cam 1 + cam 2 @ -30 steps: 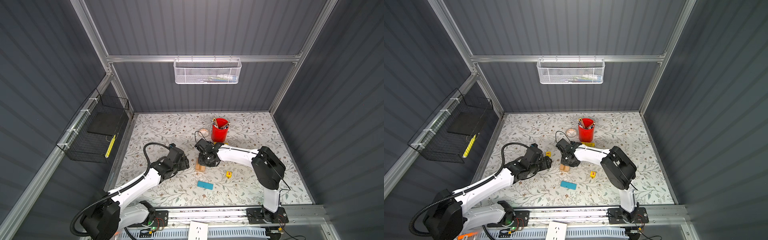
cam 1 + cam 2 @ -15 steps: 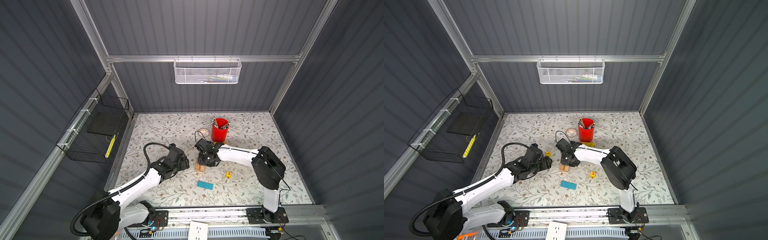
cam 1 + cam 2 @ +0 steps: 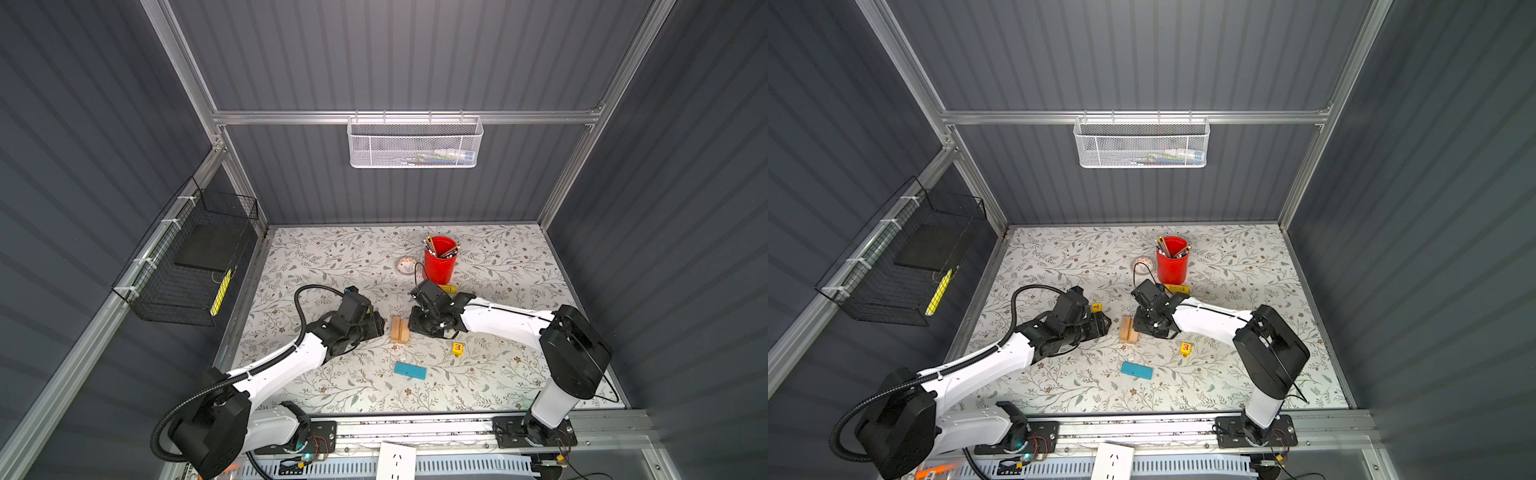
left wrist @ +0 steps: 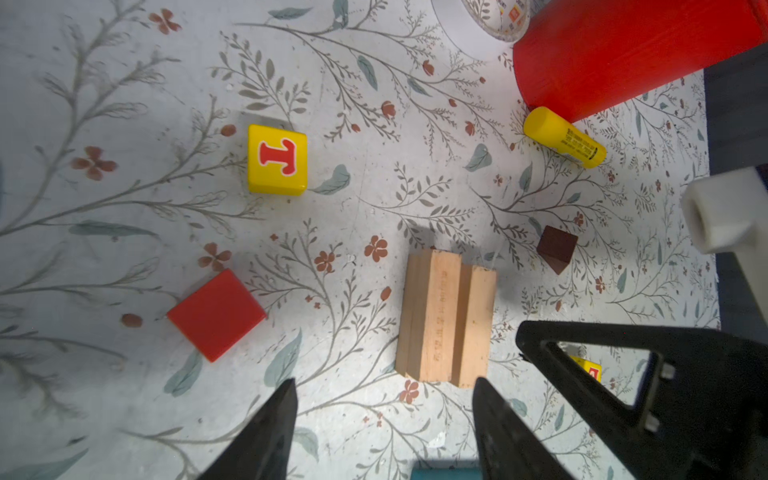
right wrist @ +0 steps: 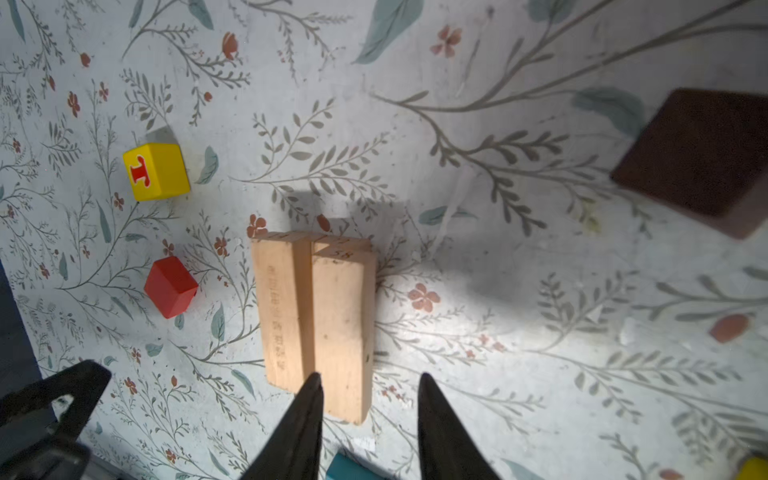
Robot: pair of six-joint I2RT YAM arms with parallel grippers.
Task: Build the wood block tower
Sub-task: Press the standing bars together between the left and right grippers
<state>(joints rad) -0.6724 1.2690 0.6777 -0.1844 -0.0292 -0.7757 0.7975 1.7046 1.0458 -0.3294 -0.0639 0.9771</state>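
Observation:
A small pile of tan wooden bars (image 3: 400, 329) (image 3: 1128, 330) lies mid-table between both grippers. My left gripper (image 3: 380, 324) (image 4: 384, 380) stands open and empty just left of the pile. On the pile's right, my right gripper (image 3: 413, 326) (image 5: 370, 376) is open, one fingertip over the top bar's (image 5: 340, 328) near end, gripping nothing. A yellow T cube (image 4: 277, 160) (image 3: 1096, 308) and a red cube (image 4: 216, 314) sit behind the left gripper. The dark brown roof piece (image 5: 698, 162) lies under the right wrist. A teal bar (image 3: 410, 370) and a yellow E cube (image 3: 457, 348) lie nearer the front.
A red cup of pencils (image 3: 439, 259), a tape roll (image 3: 405, 264) and a yellow printed tube (image 4: 563, 137) stand behind the right gripper. A white mesh basket (image 3: 413, 143) hangs on the back wall, a black wire basket (image 3: 195, 266) on the left wall.
The right gripper's jaws have spread and it has drawn back slightly to the right from the tan bars. The left arm has hardly moved.

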